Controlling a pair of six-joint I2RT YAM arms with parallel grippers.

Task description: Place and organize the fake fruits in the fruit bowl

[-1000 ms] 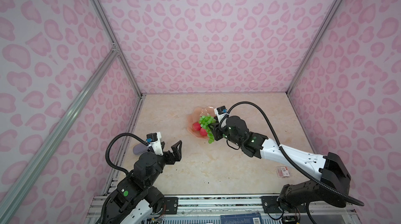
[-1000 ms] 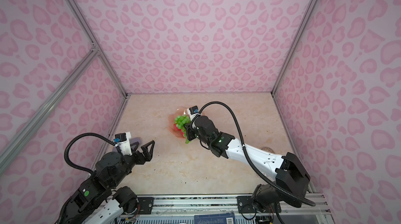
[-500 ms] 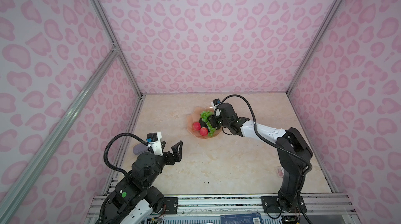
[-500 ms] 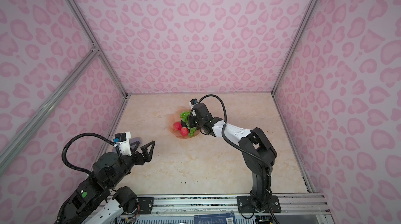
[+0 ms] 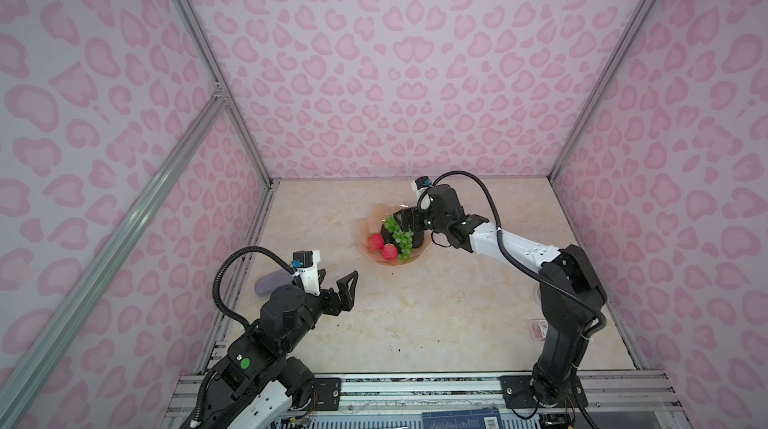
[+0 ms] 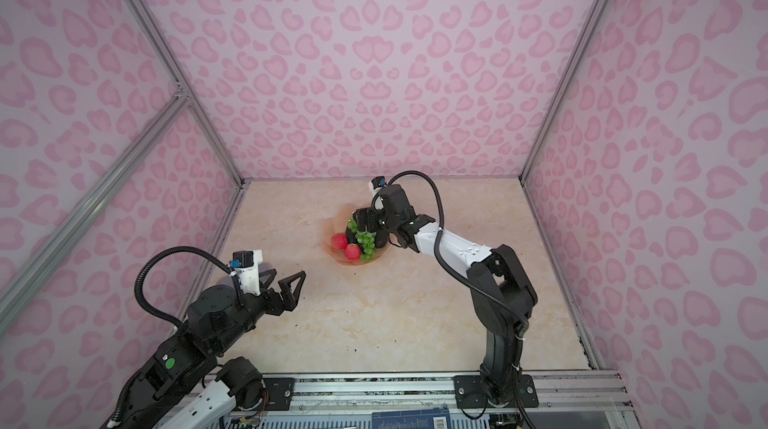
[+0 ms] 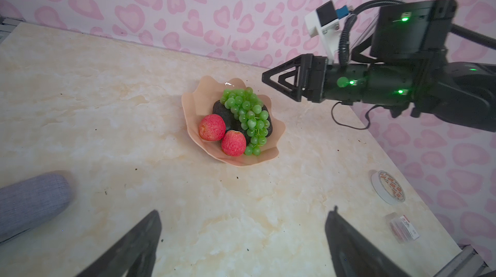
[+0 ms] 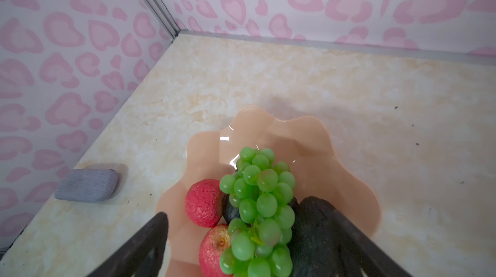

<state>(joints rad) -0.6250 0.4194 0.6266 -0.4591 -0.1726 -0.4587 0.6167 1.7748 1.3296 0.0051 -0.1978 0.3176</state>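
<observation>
The peach-pink fruit bowl point(image 5: 371, 219) point(image 7: 196, 95) point(image 8: 308, 133) stands mid-table. In it lie the green grapes point(image 5: 400, 235) point(image 7: 248, 113) point(image 8: 261, 203), draped over dark avocados point(image 7: 224, 113) point(image 8: 314, 232), with two red fruits point(image 7: 212, 127) point(image 7: 233, 142) beside them. My right gripper point(image 5: 409, 225) point(image 8: 252, 219) hovers open just above the bowl's far right side and holds nothing. Near the front left, my left gripper point(image 5: 336, 281) point(image 7: 244, 212) stands open and empty over bare table.
A grey-purple oblong object point(image 5: 272, 281) point(image 8: 87, 185) lies by the left wall next to my left arm. A tape roll point(image 7: 387, 187) and a small packet point(image 7: 402, 227) lie near the right wall. Patterned walls close three sides.
My right gripper carried the grapes from the bowl's near edge over the bowl and opened. The grapes now lie in the bowl. The left arm has not moved.
</observation>
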